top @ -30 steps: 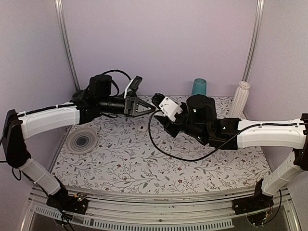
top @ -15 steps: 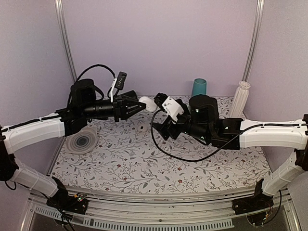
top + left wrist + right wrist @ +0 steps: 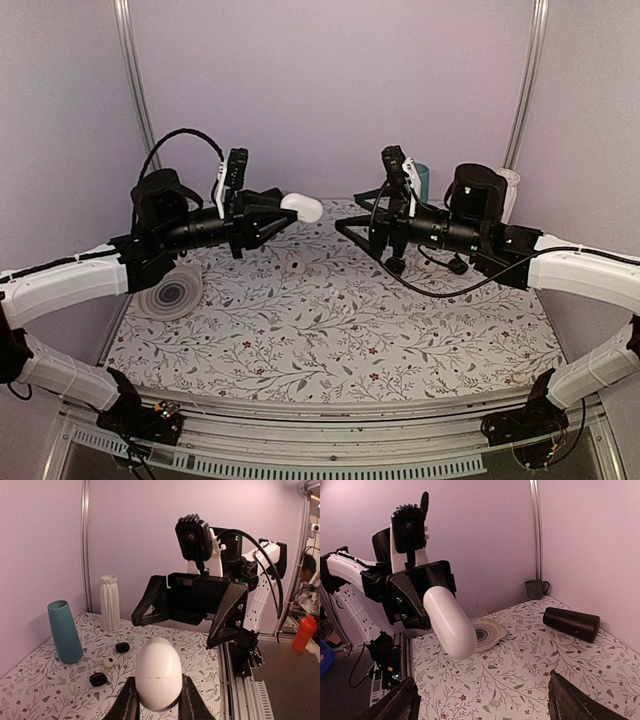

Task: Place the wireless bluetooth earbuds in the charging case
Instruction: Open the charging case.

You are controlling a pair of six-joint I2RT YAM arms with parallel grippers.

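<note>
The charging case [image 3: 158, 674], a glossy white pebble with its lid down, is held in the air, and my left gripper [image 3: 285, 210] is shut on its lower half. It also shows as the white case [image 3: 302, 207] from above and as the case [image 3: 449, 621] in the right wrist view. My right gripper [image 3: 355, 210] faces it from the right, open and holding nothing, a short gap away. Two small black earbuds [image 3: 122, 647] [image 3: 98, 679] lie on the flowered table with a small white piece [image 3: 110, 661] between them.
A teal cup [image 3: 65, 631] and a white ribbed vase [image 3: 111, 602] stand at the back right. A grey ringed plate [image 3: 170, 293] lies at the left. A black cylinder [image 3: 571, 622] lies on its side and a dark mug [image 3: 536, 588] stands by the wall. Another small white round piece [image 3: 297, 267] sits mid-table.
My right gripper has opened, risen and drawn back to the right, away from the case. My left arm has lifted the case higher and pulled slightly left.
</note>
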